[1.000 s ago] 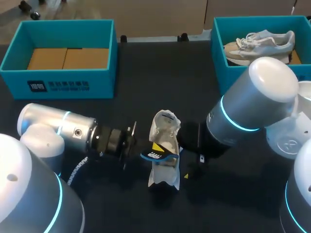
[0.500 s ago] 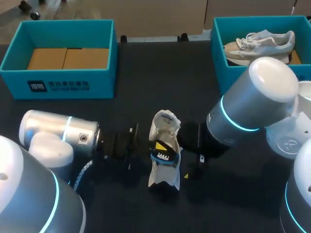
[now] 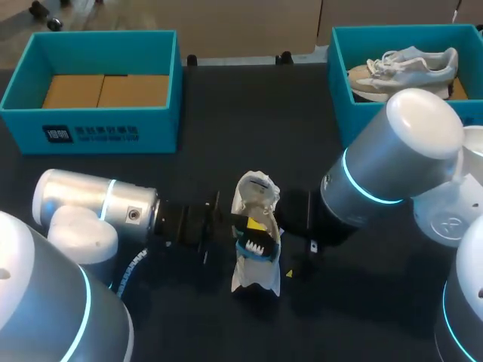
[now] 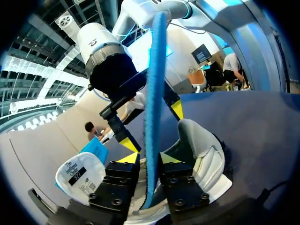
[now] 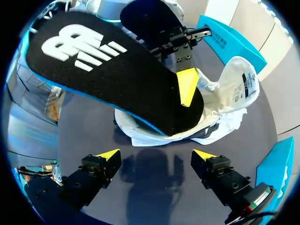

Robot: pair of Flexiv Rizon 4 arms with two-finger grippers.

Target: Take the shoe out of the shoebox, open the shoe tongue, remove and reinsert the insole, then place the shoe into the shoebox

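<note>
The black insole [image 5: 117, 79] has one end in the white shoe [image 3: 255, 280], which lies at lower centre of the frame on the desk [image 3: 249, 113]. My left pincer [image 4: 149, 157] grips the insole. My right pincer [image 5: 156, 153] hangs open just beside the shoe.

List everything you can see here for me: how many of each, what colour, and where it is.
Shoe on the table: 1, white, mid-table between the two claws.
Insole: 1, black on top, blue underneath, held at that shoe's opening.
Left shoebox: 1, teal, far left of the table.
Cardboard: brown, inside the left shoebox.
Right shoebox: 1, teal, far right.
Second shoe: 1, pale grey-white, lying in the right shoebox.
Table: 1, dark.
Left claw: 1, yellow tips, shut on the insole.
Right claw: 1, yellow tips, open, facing the shoe.
</note>
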